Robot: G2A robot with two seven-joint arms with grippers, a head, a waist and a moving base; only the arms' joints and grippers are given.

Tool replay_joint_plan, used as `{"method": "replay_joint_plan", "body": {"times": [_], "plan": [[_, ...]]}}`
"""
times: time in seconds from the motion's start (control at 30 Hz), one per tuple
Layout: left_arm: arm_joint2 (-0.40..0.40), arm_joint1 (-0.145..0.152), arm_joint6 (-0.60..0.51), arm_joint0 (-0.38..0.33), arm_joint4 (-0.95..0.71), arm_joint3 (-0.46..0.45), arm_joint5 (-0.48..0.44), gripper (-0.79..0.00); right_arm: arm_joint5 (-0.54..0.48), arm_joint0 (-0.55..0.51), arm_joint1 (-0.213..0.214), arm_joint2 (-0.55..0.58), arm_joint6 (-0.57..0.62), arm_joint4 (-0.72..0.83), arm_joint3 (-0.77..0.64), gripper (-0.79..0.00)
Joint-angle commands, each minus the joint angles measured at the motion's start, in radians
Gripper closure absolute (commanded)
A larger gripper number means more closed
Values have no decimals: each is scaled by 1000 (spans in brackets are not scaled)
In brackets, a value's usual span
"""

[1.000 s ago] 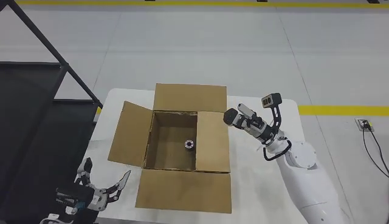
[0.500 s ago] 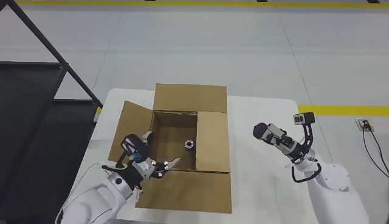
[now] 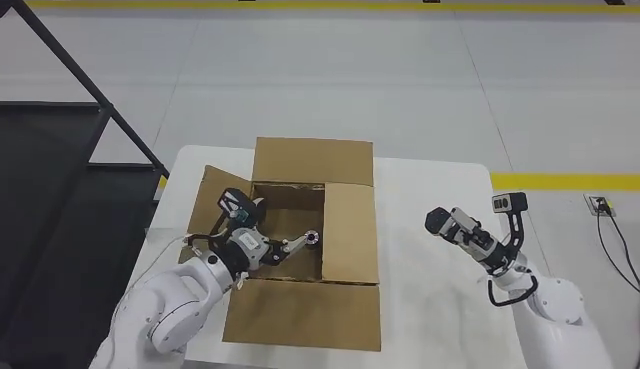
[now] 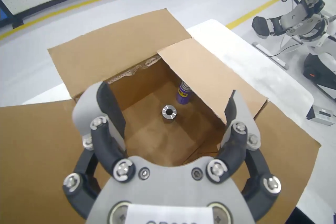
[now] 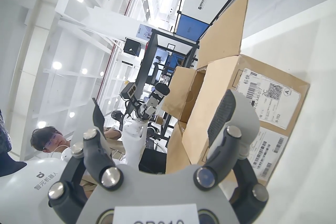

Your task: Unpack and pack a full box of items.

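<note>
Your left gripper (image 3: pixel 284 250) has swung up from the near left corner of the table (image 3: pixel 430 289) and now hangs over the mouth of the cardboard box (image 3: pixel 312 159), jaws spread wide and holding nothing. In the same second the right gripper (image 3: pixel 437 219) has pulled back from the box's right flap (image 3: pixel 350 231) to the right side of the table. It too is spread and empty, well apart from the box.

So the left arm now has the job, and you are at the unpacking stage with nothing lifted out yet. In the left wrist view the gripper (image 4: pixel 168 93) looks down at a short metal cylinder (image 4: pixel 169 112) with a bored centre, standing on the box floor. It may be a collet or a bushing; the view is too coarse to say. Just beyond it a blue-and-yellow spray can (image 4: pixel 184 93) stands upright, tucked under the right flap, which leans inward over that side of the opening.

The cylinder looks like the easier first pick. Expect the flap to crowd any reach for the can.
</note>
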Motion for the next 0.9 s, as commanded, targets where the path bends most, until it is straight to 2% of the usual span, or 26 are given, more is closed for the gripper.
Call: {"method": "replay_joint_plan", "body": {"times": [0.0,0.13,0.27,0.4,0.5,0.67,0.87], "plan": [[42,-7,-77,-49,-73,46,24,-785,-13,-6,5,12,8,0,-6,-785],[117,-22,-222,-167,-244,169,39,-785,-55,-35,16,46,29,3,-21,-785],[206,-46,-336,-289,-439,335,41,-785,-101,-82,28,94,30,29,-37,-785],[299,-73,-388,-387,-561,476,25,-785,-135,-137,39,150,34,78,-49,-785],[344,-90,-381,-431,-613,540,0,-785,-153,-171,46,181,38,107,-54,-785],[361,-98,-328,-447,-625,530,-43,-785,-175,-209,53,209,36,141,-53,-785],[358,-95,-246,-420,-570,418,-57,-785,-206,-234,60,233,22,184,-43,-785]]}}
